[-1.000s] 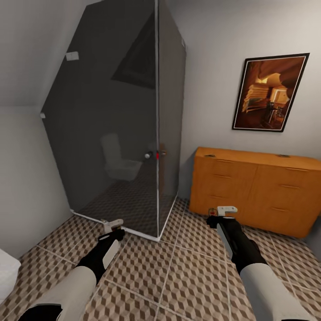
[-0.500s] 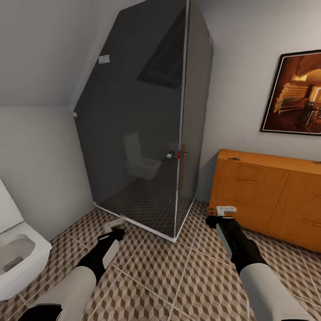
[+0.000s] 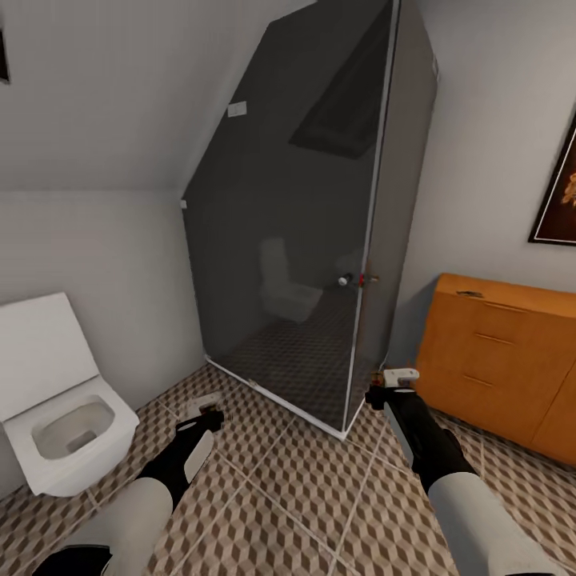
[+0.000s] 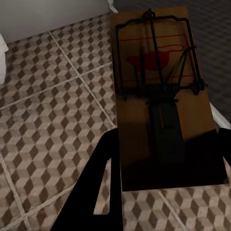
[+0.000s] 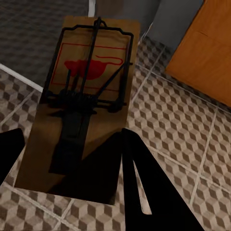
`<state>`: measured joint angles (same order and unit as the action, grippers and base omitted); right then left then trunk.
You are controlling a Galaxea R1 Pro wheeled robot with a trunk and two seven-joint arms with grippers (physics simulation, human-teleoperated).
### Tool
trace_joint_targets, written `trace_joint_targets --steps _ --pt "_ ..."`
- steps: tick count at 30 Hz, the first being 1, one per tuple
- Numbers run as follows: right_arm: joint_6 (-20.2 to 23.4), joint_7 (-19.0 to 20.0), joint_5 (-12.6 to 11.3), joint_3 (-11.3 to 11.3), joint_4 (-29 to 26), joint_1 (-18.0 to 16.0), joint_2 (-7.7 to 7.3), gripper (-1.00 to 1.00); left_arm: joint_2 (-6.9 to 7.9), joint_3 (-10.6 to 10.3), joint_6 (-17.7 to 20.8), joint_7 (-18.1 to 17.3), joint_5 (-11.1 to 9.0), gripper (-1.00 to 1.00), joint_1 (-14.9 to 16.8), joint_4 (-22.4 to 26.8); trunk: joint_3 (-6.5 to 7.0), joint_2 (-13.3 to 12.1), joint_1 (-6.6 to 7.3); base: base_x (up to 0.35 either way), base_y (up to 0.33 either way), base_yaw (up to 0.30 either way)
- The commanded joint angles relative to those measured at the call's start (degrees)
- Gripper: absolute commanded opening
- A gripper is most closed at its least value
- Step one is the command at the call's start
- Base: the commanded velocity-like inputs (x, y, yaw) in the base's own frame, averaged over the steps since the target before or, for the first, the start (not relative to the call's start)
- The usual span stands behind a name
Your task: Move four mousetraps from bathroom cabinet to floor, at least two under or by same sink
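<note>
Both tools, left [image 3: 210, 406] and right [image 3: 390, 383], are each gripping a trap [image 4: 163, 96], [image 5: 84, 101]; best carrying them level while seeking the sink.

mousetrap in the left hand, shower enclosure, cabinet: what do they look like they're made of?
Mousetrap: brown wood-look slab, matte, with a dark wire spring and bar, probably metal, and a red printed mark.
Shower enclosure: dark tinted glass panels, glossy, mirroring the toilet, set in pale, thin edge strips.
Cabinet: orange-brown wood look with a smooth satin finish and slim bar handles; real wood or veneer can't be told.
</note>
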<state>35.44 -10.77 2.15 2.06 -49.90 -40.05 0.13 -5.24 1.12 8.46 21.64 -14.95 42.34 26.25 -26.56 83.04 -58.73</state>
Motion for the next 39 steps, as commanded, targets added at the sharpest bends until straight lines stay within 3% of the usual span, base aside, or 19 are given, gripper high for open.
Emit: trace_joint_targets --steps 1,39 --pt "0.33 -0.03 0.04 0.11 -0.09 -0.03 -0.02 -1.0 -0.04 0.11 0.32 0.15 -0.13 -1.0 0.02 0.11 -0.07 0.04 0.0 0.0 0.0 0.3" --pt "0.33 -0.04 -0.05 0.14 0.07 -0.03 -0.04 -1.0 0.14 0.17 0.04 0.15 -0.17 -1.0 0.02 -0.06 -0.07 0.04 0.0 0.0 0.0 0.3"
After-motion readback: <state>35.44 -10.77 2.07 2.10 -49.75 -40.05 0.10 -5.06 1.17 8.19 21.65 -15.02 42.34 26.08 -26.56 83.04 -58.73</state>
